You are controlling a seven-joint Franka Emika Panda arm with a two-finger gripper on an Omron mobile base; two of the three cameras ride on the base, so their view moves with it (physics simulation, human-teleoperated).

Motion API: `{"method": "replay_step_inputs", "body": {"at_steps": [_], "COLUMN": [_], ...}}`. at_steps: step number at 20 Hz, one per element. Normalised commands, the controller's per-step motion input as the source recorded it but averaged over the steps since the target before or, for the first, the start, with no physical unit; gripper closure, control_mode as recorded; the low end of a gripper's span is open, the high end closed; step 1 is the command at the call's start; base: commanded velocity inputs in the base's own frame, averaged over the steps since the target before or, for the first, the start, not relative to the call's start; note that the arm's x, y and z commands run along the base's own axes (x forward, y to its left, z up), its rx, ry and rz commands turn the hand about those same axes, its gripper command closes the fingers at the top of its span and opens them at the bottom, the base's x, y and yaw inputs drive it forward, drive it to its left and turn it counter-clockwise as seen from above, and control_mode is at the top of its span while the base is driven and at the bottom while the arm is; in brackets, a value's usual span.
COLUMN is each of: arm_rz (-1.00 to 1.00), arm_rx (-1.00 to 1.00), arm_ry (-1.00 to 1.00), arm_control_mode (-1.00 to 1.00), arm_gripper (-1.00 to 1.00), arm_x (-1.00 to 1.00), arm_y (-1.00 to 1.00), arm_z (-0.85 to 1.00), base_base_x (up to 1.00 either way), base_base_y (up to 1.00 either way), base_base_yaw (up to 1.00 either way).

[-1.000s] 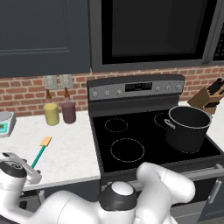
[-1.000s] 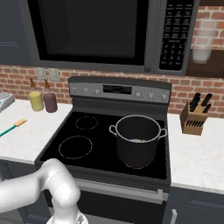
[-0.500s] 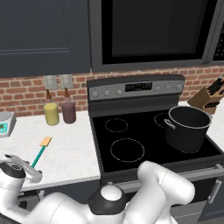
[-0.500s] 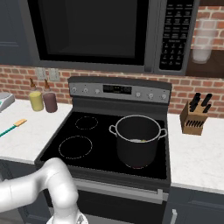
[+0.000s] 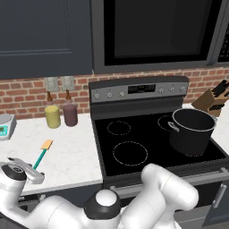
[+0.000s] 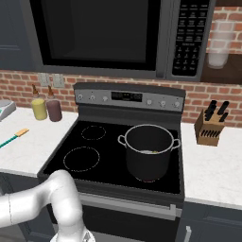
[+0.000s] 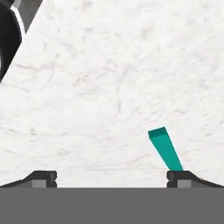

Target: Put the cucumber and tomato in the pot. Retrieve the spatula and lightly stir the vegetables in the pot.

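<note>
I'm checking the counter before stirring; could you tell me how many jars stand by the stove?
2: a yellow jar and a maroon jar, side by side against the brick wall, left of the stove. None seem hidden.

Marble-look counter (image 7: 109,78), matt; pot (image 6: 148,156) seemingly metal.

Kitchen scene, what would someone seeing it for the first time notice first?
Probably the big black pot on the stove's front right burner, with something pale lying at its bottom. Next, the teal-handled spatula lying flat on the white counter left of the stove, with the open gripper hovering by the end of its handle.
</note>
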Motion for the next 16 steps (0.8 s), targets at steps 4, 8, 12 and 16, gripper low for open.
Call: {"method": "replay_step_inputs", "body": {"at_steps": [4, 8, 12, 16], "arm_rz": [0.00, 0.07, 0.11, 0.12], "arm_rx": [-0.03, 0.00, 0.00, 0.00], "arm_ry": [0.00, 0.00, 0.00, 0.00], "arm_control_mode": [-1.00, -1.00, -1.00, -1.00], "arm_gripper": [-1.00, -1.00, -1.00, -1.00], "arm_x": [0.22, 0.39, 0.42, 0.35], "arm_y": [0.00, 0.00, 0.00, 0.00], "arm_z": [-0.27, -0.26, -0.24, -0.26], "base_base_x": [0.00, 0.00, 0.00, 0.00], "base_base_y": [0.00, 0.00, 0.00, 0.00], "base_base_yaw": [0.00, 0.00, 0.00, 0.00]}}
